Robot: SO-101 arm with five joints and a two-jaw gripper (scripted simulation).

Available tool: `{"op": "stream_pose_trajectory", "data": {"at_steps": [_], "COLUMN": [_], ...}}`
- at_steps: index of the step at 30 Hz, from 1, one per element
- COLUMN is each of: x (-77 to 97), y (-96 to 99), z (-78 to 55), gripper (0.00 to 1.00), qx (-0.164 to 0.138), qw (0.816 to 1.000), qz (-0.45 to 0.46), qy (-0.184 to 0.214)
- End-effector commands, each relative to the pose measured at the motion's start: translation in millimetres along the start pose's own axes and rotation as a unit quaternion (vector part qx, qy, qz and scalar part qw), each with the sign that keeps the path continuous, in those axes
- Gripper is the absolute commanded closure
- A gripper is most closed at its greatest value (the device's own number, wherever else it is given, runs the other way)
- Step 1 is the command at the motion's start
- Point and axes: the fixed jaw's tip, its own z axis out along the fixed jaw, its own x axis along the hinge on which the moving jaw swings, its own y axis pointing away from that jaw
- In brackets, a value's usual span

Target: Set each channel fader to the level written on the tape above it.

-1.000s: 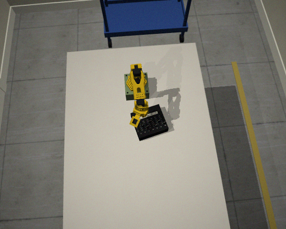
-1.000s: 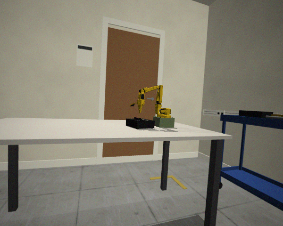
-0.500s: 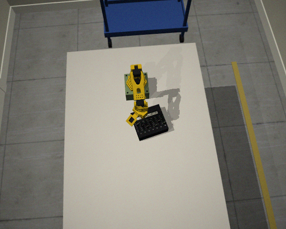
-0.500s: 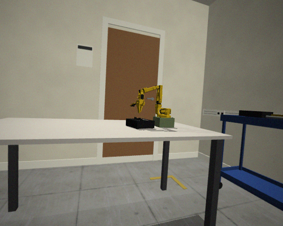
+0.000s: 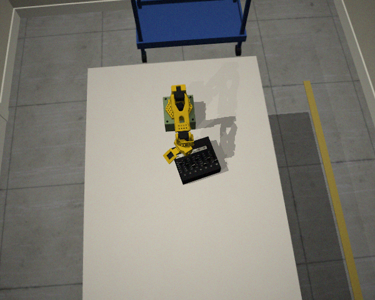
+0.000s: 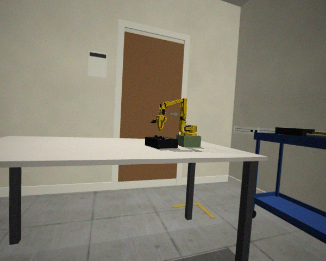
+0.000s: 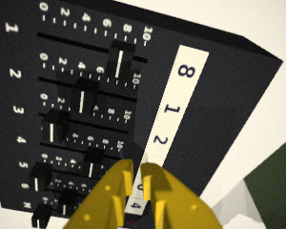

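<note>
The black lighting desk (image 5: 203, 169) (image 6: 161, 142) (image 7: 219, 95) lies on the white table (image 5: 149, 225) (image 6: 73, 151) just in front of the arm's base. In the wrist view its rows read 1 to 6 and M, and the white tape (image 7: 173, 110) reads 8, 1, 2, then digits partly hidden by my fingers, with 0 and 4 showing. Fader 1's cap (image 7: 119, 57) sits near 8, fader 2's cap (image 7: 84, 93) near the middle, and fader 3's cap (image 7: 54, 125) low. My gripper (image 5: 183, 149) (image 6: 160, 128) (image 7: 135, 172) is shut and empty. It hangs above the desk's tape side, clear of the faders.
The arm stands on a green base block (image 5: 168, 120) (image 6: 188, 141) behind the desk. A blue cart (image 5: 187, 25) (image 6: 292, 140) stands beyond the table's far end. A yellow floor line (image 5: 329, 180) runs along the right.
</note>
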Motion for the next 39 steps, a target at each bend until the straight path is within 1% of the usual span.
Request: {"op": "stream_pose_trajectory", "data": {"at_steps": [1, 17, 39], "x": [-3.1, -4.5, -4.7], "y": [1.1, 1.4, 1.6], "z": [1.5, 1.9, 1.9], "gripper": [1.0, 1.0, 1.0], "qx": [-0.001, -0.001, -0.001], "qw": [1.0, 0.998, 0.998], "qz": [0.022, 0.062, 0.068], "qy": [0.0, 0.0, 0.0]}}
